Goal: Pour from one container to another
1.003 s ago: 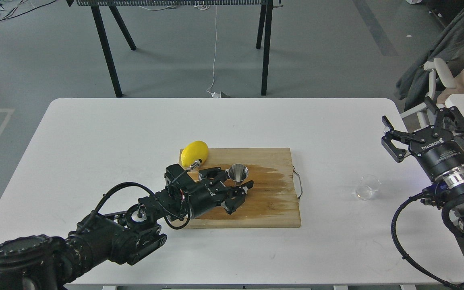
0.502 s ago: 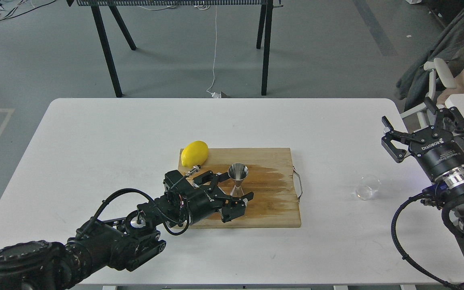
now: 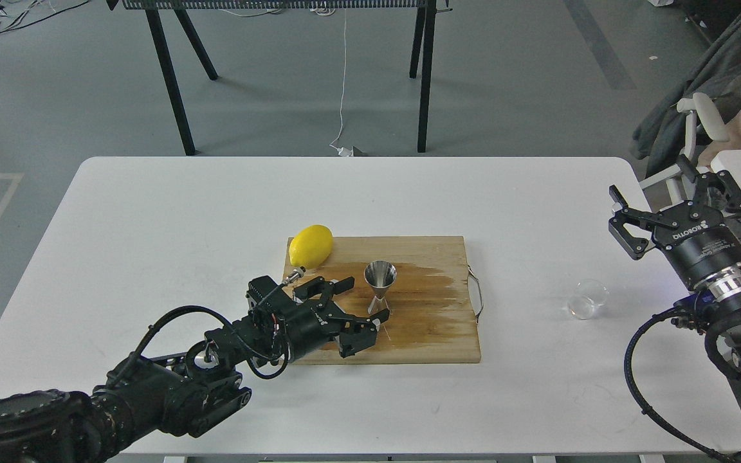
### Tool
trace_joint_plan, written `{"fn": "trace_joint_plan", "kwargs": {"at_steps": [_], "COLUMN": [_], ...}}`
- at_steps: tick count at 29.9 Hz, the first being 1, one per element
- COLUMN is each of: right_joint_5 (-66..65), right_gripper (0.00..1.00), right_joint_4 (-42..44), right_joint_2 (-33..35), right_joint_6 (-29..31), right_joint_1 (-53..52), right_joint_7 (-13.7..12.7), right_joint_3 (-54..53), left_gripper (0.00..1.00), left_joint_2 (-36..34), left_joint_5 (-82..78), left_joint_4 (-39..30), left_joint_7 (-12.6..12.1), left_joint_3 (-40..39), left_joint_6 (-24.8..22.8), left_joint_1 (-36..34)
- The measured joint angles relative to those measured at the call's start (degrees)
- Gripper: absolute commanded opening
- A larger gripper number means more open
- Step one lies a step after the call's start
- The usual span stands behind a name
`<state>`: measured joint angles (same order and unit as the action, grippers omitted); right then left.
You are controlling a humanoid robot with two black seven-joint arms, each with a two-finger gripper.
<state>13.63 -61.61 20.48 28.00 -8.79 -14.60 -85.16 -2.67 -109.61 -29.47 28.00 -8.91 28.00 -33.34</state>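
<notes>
**Jigger upright on the board, glass cup waiting apart near the table's right edge**

A white table [image 3: 152,212] carries a wooden cutting board [image 3: 435,341] at its middle. On the board, about at its centre, a shiny steel jigger [image 3: 379,286] stands upright on its lower cone, with its open upper cone facing up. Judged from this, it is placed to receive liquid. A darker, wet-looking patch stains the wood around and to the right of it. A yellow lemon [image 3: 311,244] lies on the board's far left corner, partly over the edge and apart from the jigger.

The left gripper [image 3: 361,308] lies low over the board's left half, aimed at the jigger from the left. Its two fingers are spread wide, one toward the board's far edge and one toward the near edge. The nearer fingertip sits just beside the jigger's base; whether it touches cannot be told. Nothing is held between the fingers.

The clear glass cup [image 3: 587,299] stands on the bare table, well to the right of the board and near the table's right edge. It is the container to be poured from. Whether it holds any liquid cannot be told.

The right gripper [image 3: 673,209] hangs above the table's right edge, beyond the cup and well clear of it. Its fingers are spread apart and empty. The cup lies on this arm's side, so it seems the likelier one to lift and tip it. The pour appears not yet begun.
</notes>
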Motion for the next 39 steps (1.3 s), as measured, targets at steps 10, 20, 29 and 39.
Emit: {"fn": "trace_joint_plan", "kwargs": {"at_steps": [10, 20, 29, 39], "right_joint_5": [0.0, 0.0, 0.0, 0.1], "right_gripper": [0.99, 0.99, 0.99, 0.99], "right_joint_4": [0.0, -0.1, -0.3, -0.7], "right_joint_2": [-0.1, -0.3, -0.4, -0.7], "right_joint_6": [0.0, 0.0, 0.0, 0.0], "right_joint_1": [0.0, -0.1, -0.1, 0.2], "right_joint_7": [0.0, 0.0, 0.0, -0.2], "right_joint_3": [0.0, 0.0, 0.5, 1.4], "left_gripper": [0.98, 0.97, 0.97, 0.98], "left_joint_2": [-5.5, -27.4, -41.4, -42.1], "left_joint_5": [0.1, 15.7, 41.3, 74.4], "left_joint_4": [-3.0, -14.6, -23.7, -15.2], "left_joint_7": [0.0, 0.0, 0.0, 0.0], "left_joint_3": [-0.3, -0.5, -10.3, -25.7], "left_joint_6": [0.0, 0.0, -25.4, -55.9], "left_joint_1": [0.5, 0.4, -0.2, -0.9]}}
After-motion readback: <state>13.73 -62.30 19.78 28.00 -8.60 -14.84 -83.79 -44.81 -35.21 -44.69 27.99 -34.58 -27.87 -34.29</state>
